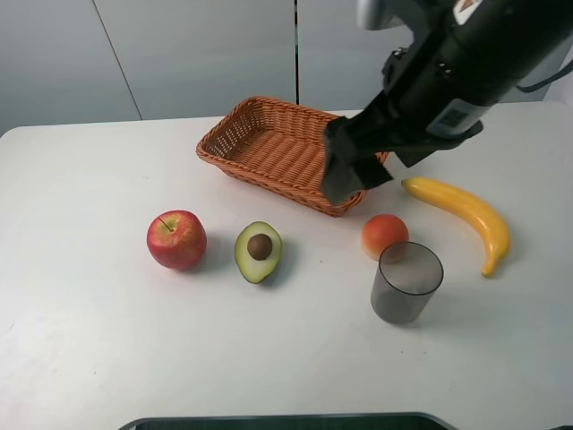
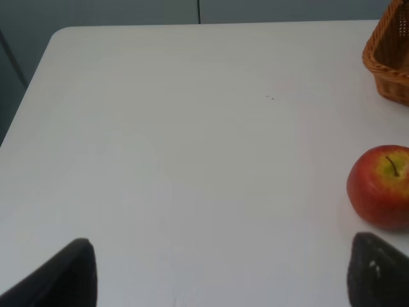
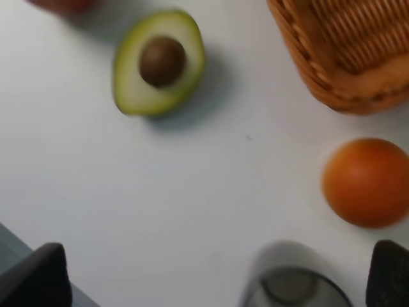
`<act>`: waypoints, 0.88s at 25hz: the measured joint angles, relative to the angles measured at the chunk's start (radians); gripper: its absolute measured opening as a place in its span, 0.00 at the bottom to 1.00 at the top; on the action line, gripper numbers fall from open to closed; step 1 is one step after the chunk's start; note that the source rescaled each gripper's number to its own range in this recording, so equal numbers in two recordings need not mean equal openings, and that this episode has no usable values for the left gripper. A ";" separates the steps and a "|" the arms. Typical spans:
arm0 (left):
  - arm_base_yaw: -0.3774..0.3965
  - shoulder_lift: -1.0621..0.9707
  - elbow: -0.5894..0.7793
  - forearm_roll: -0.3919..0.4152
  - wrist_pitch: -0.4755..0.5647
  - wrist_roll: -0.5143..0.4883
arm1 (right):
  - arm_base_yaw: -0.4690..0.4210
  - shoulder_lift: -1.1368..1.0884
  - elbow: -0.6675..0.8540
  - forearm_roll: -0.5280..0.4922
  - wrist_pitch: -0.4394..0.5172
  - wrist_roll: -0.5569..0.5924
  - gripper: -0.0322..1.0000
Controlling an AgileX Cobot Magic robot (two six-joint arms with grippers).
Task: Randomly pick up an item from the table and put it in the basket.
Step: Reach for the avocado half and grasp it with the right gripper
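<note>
Nearest me, the grey cup [image 1: 406, 282] stands upright on the table [image 1: 81, 340]. Just behind it I note a small orange-red fruit [image 1: 385, 235]. To its left, the avocado half [image 1: 259, 252] lies on the tabletop, cut face up and pit showing, apart from the red apple [image 1: 176, 239] on its far side. A banana [image 1: 461, 215] lies to the right. The left gripper [image 2: 220, 281] is spread wide and empty over the tabletop near the apple. The right gripper [image 1: 354, 179] hangs above the near right corner of the basket [image 1: 260, 139], jaws wide apart, holding nothing. The basket sits farthest back.
</note>
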 joint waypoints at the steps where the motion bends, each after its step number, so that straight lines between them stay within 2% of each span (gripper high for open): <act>1: 0.000 0.000 0.000 0.000 0.000 0.000 | 0.014 0.027 -0.017 0.000 -0.005 0.051 1.00; 5: 0.000 0.000 0.000 0.000 0.000 0.000 | 0.084 0.111 -0.057 -0.002 -0.055 0.216 1.00; 9: 0.000 0.000 0.000 0.000 0.000 0.000 | 0.146 0.180 -0.063 -0.023 -0.175 0.389 1.00; 14: 0.000 0.000 0.000 0.000 0.000 0.000 | 0.208 0.262 -0.065 -0.097 -0.271 0.607 1.00; 22: 0.000 0.000 0.000 0.000 0.000 0.000 | 0.257 0.408 -0.165 -0.296 -0.209 0.909 1.00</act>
